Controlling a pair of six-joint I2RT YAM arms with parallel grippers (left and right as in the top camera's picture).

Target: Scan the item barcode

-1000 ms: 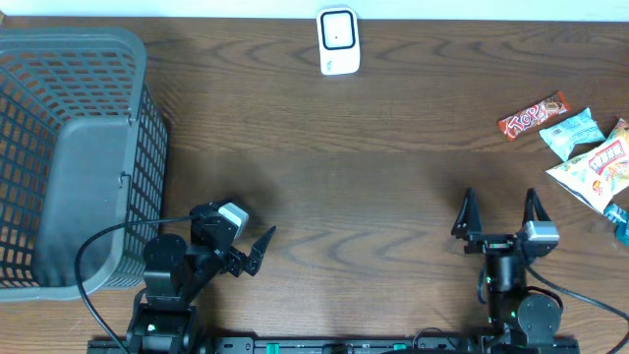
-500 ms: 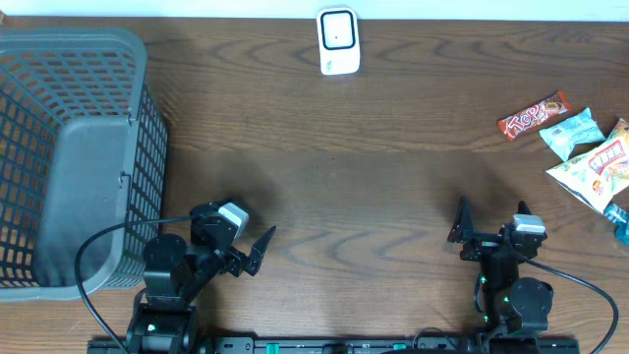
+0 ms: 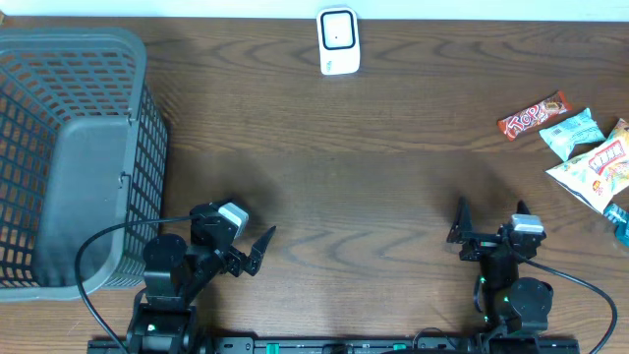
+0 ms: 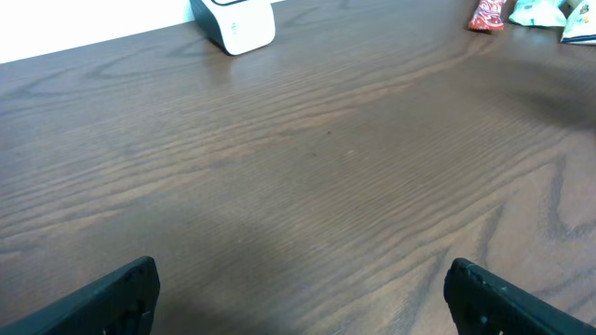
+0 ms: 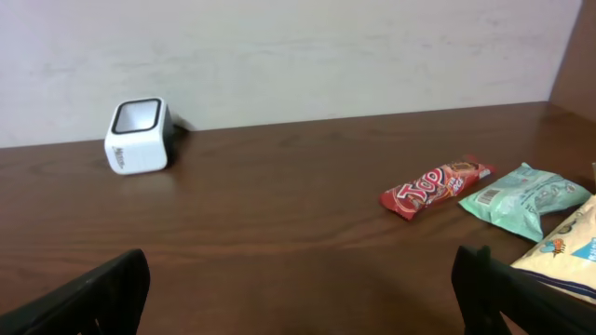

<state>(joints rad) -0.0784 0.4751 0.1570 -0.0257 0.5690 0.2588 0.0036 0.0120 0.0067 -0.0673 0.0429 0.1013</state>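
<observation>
Overhead view: my left gripper (image 3: 251,254) was wide open, holding nothing. The scanner (image 3: 337,41) stood at the far edge, in the middle. My right gripper (image 3: 489,224) was open and empty, and it was the nearer one to the red candy bar (image 3: 533,116), ahead on its right.

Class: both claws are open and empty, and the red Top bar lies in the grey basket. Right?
No. The overhead view shows the red Top bar on the table, outside the grey basket; left claw and right claw are open and empty.
</observation>
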